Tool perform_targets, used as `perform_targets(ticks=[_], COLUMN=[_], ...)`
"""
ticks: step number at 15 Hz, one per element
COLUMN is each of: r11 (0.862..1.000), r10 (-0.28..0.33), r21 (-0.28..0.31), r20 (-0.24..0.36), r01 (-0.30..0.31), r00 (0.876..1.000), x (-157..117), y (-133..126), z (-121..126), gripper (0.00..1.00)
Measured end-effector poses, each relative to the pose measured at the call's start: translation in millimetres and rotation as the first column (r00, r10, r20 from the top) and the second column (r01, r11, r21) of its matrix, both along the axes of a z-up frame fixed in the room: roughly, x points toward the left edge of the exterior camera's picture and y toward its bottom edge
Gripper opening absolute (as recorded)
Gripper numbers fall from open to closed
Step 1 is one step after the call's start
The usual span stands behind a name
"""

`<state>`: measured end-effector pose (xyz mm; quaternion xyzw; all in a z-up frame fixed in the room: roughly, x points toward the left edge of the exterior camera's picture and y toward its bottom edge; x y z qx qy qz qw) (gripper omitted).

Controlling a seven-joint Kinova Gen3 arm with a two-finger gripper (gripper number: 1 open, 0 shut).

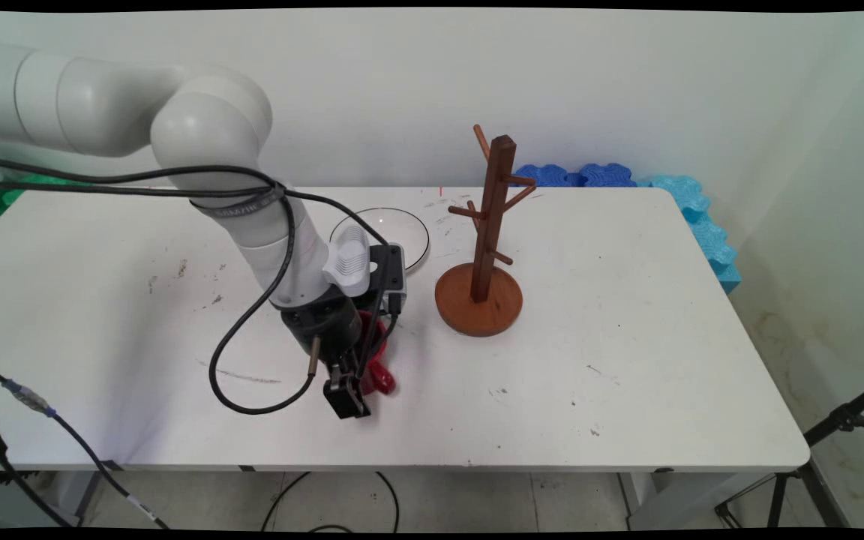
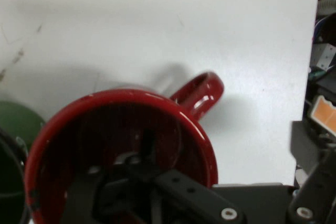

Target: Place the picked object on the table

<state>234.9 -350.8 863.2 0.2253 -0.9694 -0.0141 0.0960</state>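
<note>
A red mug [image 2: 123, 145] stands upright on the white table [image 1: 627, 337], and the hand view looks down into it, its handle [image 2: 202, 92] pointing away from the hand. My gripper [image 2: 226, 187] is low over the mug and open. One finger reaches down inside the cup and the other stands outside its rim, well clear of the wall. In the main view the gripper [image 1: 349, 390] hides most of the mug, so only its red handle side [image 1: 379, 379] shows. A green rounded thing [image 2: 13, 129] sits close beside the mug.
A wooden mug tree [image 1: 486, 247] on a round base stands right of the gripper. A white plate lies behind the hand. Blue foam pieces [image 1: 574, 175] line the far right edge. Black cables [image 1: 252, 352] hang from the arm onto the table.
</note>
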Motion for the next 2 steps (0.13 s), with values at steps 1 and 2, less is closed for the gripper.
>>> perform_targets(ticks=[1,2], r11=[1.000,1.000], r10=[-0.001,-0.002], r21=[-0.001,-0.004], r20=[-0.005,-0.013], r01=[0.001,0.002], r00=[1.000,1.000], x=[-0.2,-0.5], y=[0.2,0.6], z=[0.4,1.3], gripper=[1.00,1.00])
